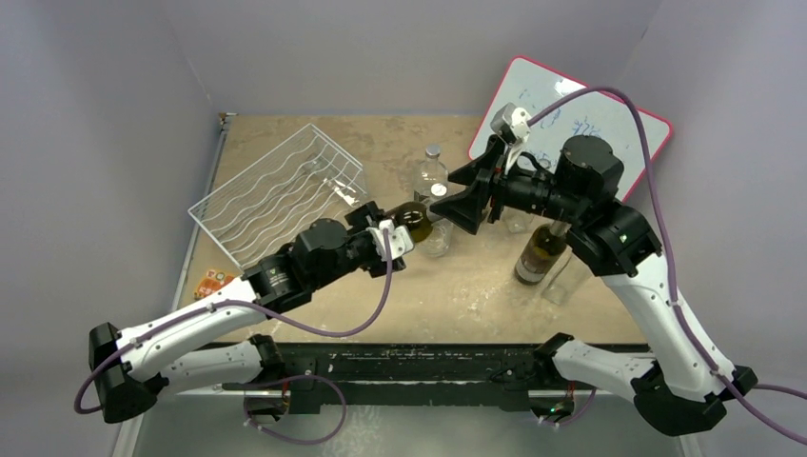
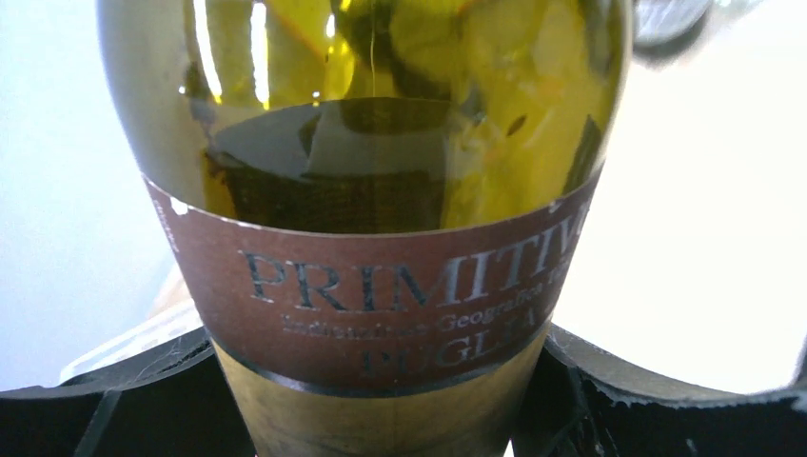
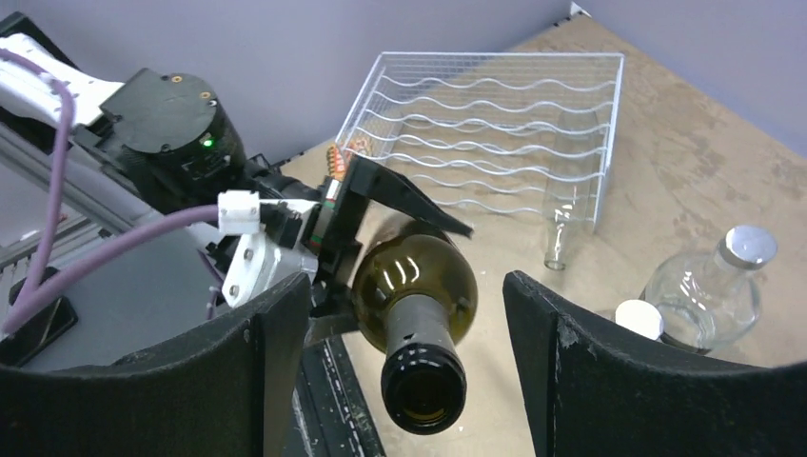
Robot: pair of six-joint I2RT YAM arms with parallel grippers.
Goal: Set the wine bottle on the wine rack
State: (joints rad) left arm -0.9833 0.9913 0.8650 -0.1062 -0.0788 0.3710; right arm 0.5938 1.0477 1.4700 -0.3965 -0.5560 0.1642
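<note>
- A dark olive-green wine bottle (image 3: 415,282) lies on its side in mid-air above the table (image 1: 457,300). It sits just right of the wine rack (image 1: 276,195) and does not touch it.
- The left gripper (image 2: 385,405) is clamped on the bottle's body. One black finger (image 2: 124,405) presses each side, just below a brown paper label reading "PRIMITIVO" and "PUGLIA".
- The right gripper (image 3: 404,300) faces the bottle's open mouth. Its jaws are spread wide on either side of the neck and touch nothing.
- The white wire rack rests on the far left of the table, and its wavy grooves hold a small clear glass bottle.
- A clear glass bottle (image 1: 433,176) with a silver cap stands just behind the held bottle. A second wine bottle (image 1: 541,255) stands under the right arm.
- A pink-rimmed whiteboard (image 1: 571,105) leans at the back right.
- Handling: the bottle has no cork and light shows through the glass, so it is probably empty and fairly light. It is rigid, smooth and breakable, and it will roll if it is set down outside a groove.
- Grip: the labelled body looks less slippery than bare glass. The neck below the lip is narrow enough for a second hold.
</note>
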